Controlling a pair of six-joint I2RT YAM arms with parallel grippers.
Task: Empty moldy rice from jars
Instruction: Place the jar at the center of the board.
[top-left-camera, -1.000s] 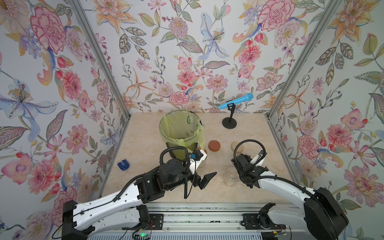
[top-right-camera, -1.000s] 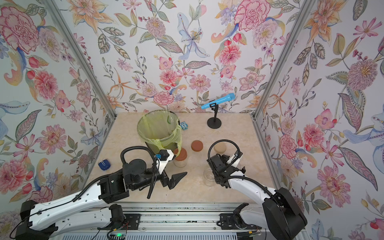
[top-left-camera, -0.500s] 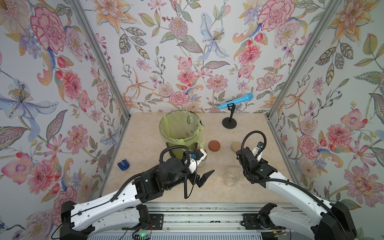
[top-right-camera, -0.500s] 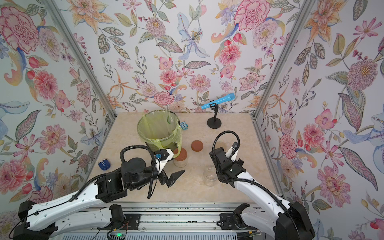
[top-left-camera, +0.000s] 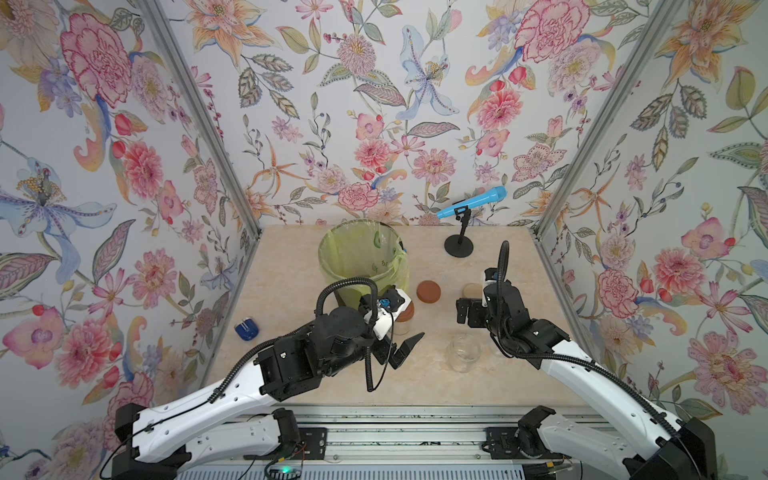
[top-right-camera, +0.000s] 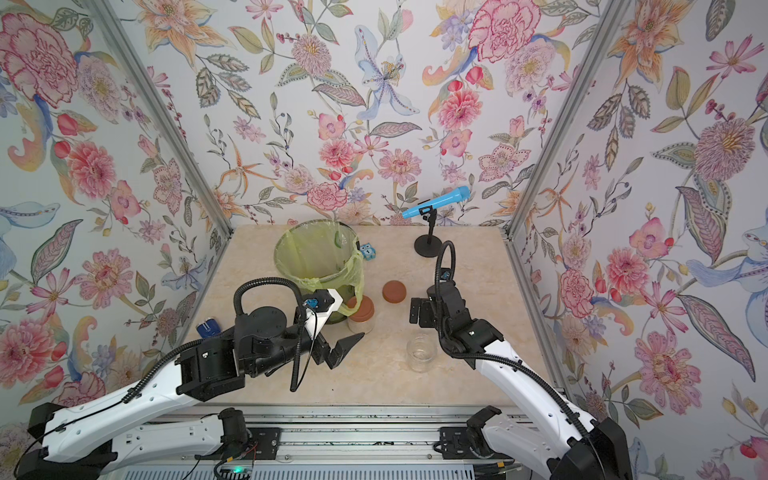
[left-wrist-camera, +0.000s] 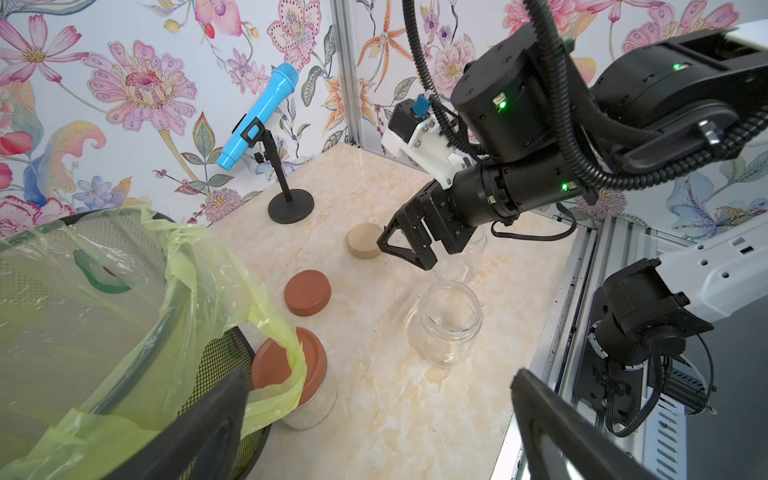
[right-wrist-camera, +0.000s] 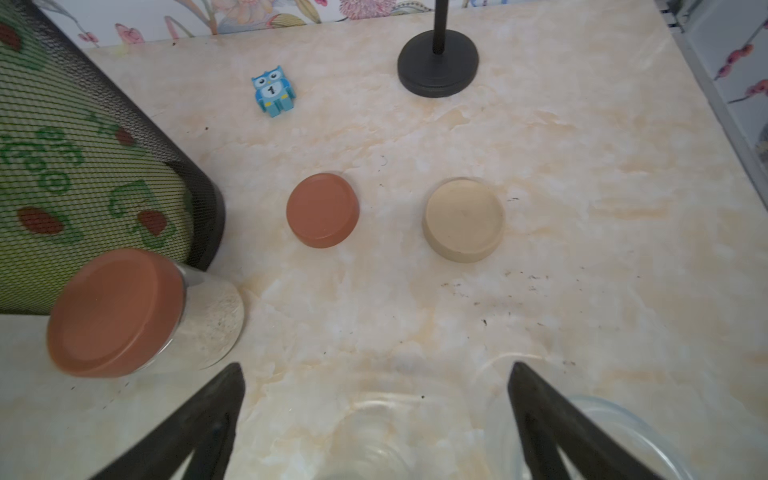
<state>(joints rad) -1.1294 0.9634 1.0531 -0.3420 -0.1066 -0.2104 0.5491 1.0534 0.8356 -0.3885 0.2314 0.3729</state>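
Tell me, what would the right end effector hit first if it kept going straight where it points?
Probably the bare table between the loose reddish-brown lid and the beige lid; the open right end effector tilts downward. Depth is unclear.

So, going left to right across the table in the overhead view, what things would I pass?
small blue object → bin with green bag → loose brown lid → empty glass jar

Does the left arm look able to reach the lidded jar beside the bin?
Probably yes: the open left end effector hangs close by the lidded jar with nothing between, though a bag flap hangs near its lid.
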